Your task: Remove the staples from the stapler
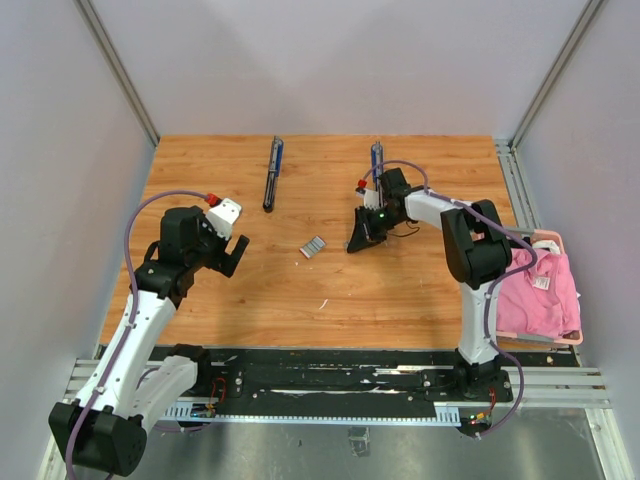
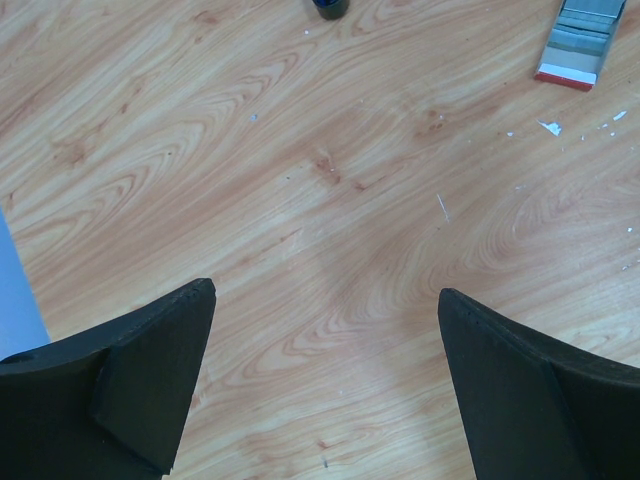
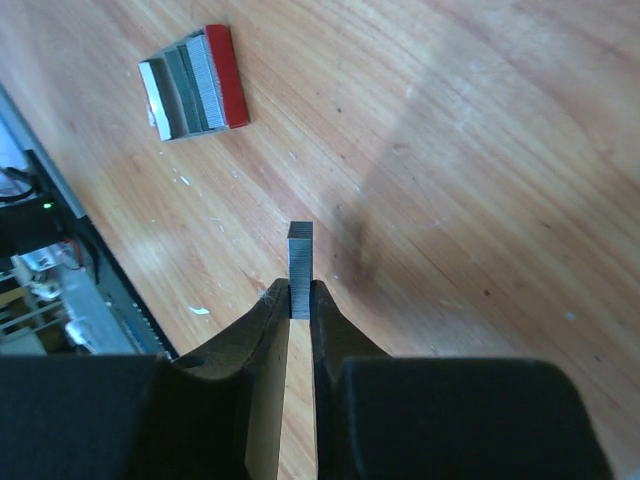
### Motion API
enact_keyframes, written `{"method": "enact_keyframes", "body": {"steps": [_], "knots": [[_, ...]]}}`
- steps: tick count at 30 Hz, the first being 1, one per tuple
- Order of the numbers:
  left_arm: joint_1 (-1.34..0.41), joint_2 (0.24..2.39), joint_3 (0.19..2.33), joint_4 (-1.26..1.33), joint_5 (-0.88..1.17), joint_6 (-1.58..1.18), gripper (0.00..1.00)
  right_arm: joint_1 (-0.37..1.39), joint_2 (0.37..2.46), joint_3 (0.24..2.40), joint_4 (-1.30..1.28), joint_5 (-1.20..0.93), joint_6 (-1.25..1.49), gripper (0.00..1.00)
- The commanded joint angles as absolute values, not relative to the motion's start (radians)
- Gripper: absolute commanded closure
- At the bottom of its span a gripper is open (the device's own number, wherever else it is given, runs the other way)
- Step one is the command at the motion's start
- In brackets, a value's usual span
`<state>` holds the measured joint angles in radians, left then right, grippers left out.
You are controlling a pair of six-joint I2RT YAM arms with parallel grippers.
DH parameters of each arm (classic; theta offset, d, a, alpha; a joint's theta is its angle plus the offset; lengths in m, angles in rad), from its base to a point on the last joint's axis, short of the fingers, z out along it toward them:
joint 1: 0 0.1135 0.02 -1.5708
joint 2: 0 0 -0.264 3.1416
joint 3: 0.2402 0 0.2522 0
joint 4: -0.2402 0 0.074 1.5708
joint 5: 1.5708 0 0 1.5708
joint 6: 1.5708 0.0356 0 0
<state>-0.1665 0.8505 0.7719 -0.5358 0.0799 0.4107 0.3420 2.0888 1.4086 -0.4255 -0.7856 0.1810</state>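
My right gripper (image 3: 300, 290) is shut on a short silvery-grey strip of staples (image 3: 300, 250), which sticks out past the fingertips above the wooden table. In the top view this gripper (image 1: 358, 242) hangs right of the table's centre. A dark blue stapler (image 1: 272, 172) lies lengthwise at the back. A second similar dark bar (image 1: 377, 155) is partly hidden behind the right arm. My left gripper (image 2: 325, 290) is open over bare wood with nothing between its fingers. From above, the left gripper (image 1: 236, 256) sits at the left, well apart from the stapler.
A small open box with a red edge (image 3: 195, 85) holds more strips; it lies mid-table (image 1: 313, 246) and at the left wrist view's top right (image 2: 580, 40). A basket with pink cloth (image 1: 545, 290) stands at the right edge. Small white specks (image 2: 550, 127) dot the wood.
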Motion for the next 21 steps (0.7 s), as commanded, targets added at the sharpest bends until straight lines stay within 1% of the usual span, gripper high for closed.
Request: {"method": "enact_keyframes", "body": {"steps": [1,6,21], "knots": [[-0.163,0.856,0.764,-0.514,0.077,0.416,0.02,0.338,2.123,1.391,-0.369,-0.935,0.256,0.87],[-0.163,0.859,0.764,-0.512,0.074,0.416,0.02,0.338,2.139,1.368,-0.313,-0.996,0.309,0.87],[-0.163,0.864,0.764,-0.511,0.064,0.416,0.02,0.323,2.207,1.348,-0.243,-1.058,0.395,0.86]]}}
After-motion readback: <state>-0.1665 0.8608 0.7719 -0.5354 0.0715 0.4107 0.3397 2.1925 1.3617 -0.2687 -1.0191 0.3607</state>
